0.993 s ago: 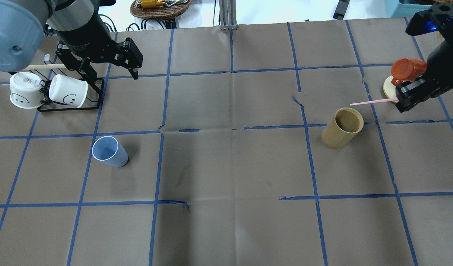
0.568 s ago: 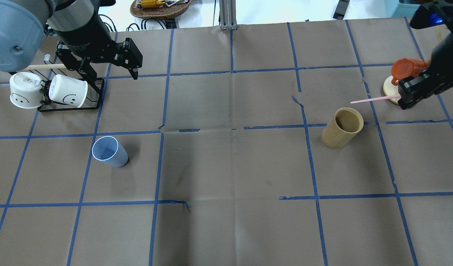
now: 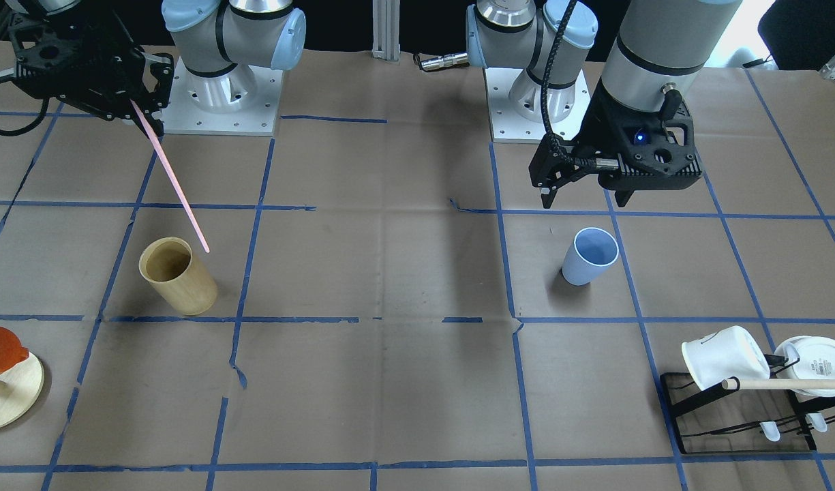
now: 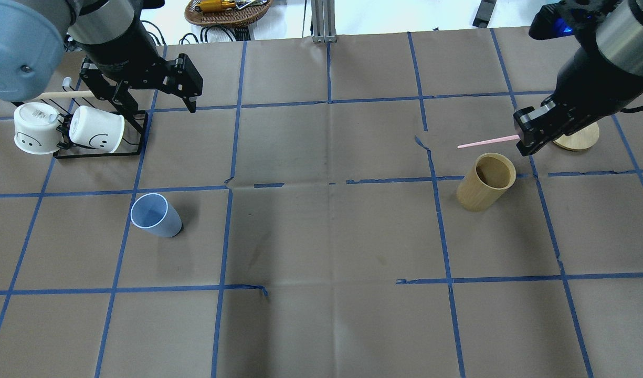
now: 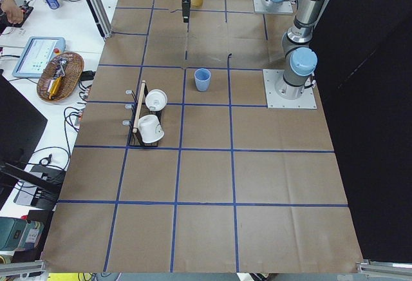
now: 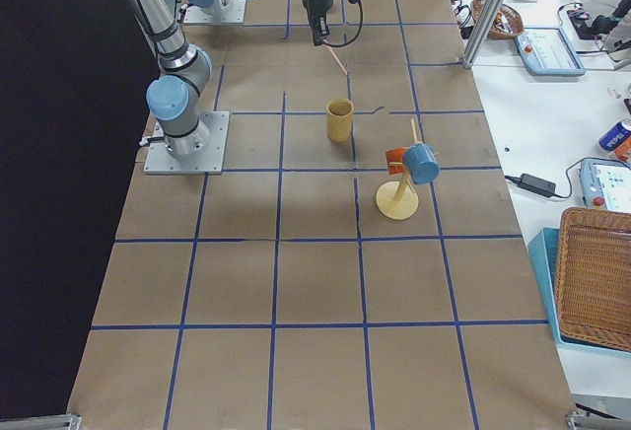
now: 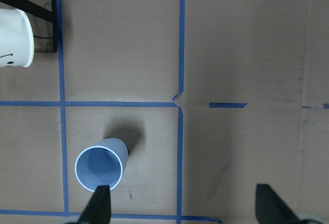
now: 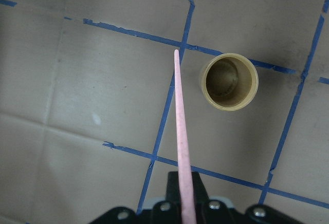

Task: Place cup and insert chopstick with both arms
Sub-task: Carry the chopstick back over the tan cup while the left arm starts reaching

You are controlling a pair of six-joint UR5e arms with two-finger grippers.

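Since a second before, your right gripper (image 4: 525, 139) had moved away from the table's right edge toward the middle, carrying the chopstick (image 4: 486, 140) with it. The pink tip had come further in, level with the far side of the tan wooden cup (image 4: 485, 181). The arm now hid the orange cup that had shown on the round wooden stand (image 4: 578, 140) near the right edge.

Your right gripper's jaws were closed narrowly on one end of the chopstick, and the rest of the stick pointed out toward the table's left side. From the right wrist camera, the tip lay just beside the wooden cup's mouth, not over it. That cup stood upright in the right half of the table (image 4: 326, 236).

Your left gripper (image 4: 156, 105) had not shifted. It hung with its jaws spread wide and nothing between them, high above the left half of the table. It was well apart from the black wire rack (image 4: 98, 152) with its two white mugs (image 4: 96, 128) and a wooden dowel (image 4: 64, 94).

The cup (image 4: 156, 215) stood upright with its mouth open, in the left half of the table, about midway between the robot's edge and the far edge. It was on the robot's side of the left gripper and apart from it. In the left wrist view it sat close to one fingertip, and you could not tell their heights apart there.
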